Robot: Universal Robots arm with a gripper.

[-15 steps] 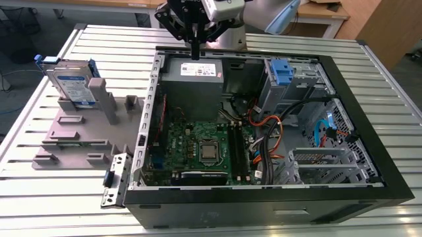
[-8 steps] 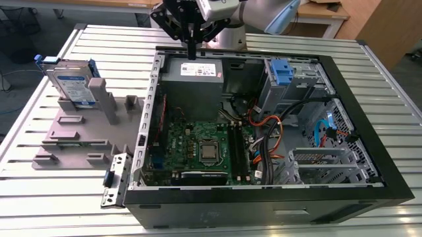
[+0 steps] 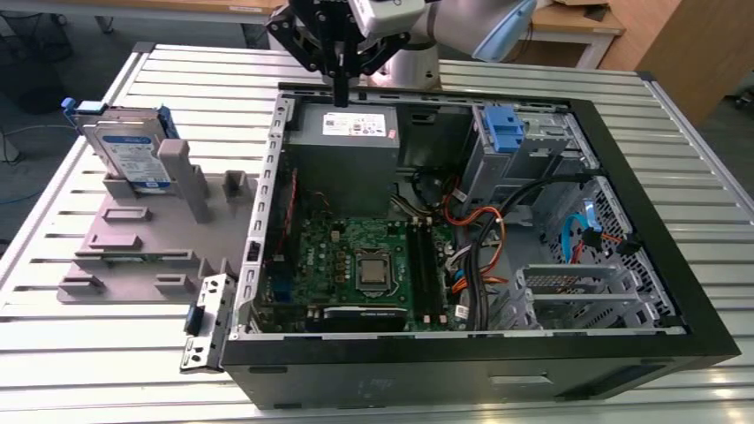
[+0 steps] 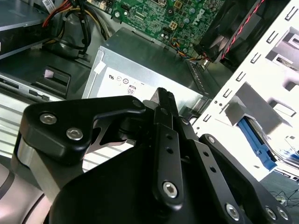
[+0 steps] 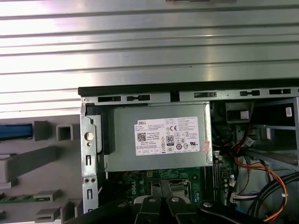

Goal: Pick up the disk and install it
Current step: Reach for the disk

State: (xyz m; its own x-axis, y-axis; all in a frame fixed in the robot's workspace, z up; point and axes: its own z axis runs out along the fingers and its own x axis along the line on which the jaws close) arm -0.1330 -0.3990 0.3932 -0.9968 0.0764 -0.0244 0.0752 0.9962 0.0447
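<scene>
silver-grey with blue rails, the disk stands on edge in a grey slotted holder on the slatted metal table, outside the open computer case and just beside the case's wall on the exterior view's left. the gripper hangs well apart from the disk, over the case's rim at the top of the exterior view. it is just above the grey power supply with the white label, which sits in that corner of the case. its black fingers are pressed together with nothing between them and point down at the power supply. deeper in the case lies the green motherboard, and a blue bracket sits on the metal drive cage at the case's corner towards the exterior view's right.
</scene>
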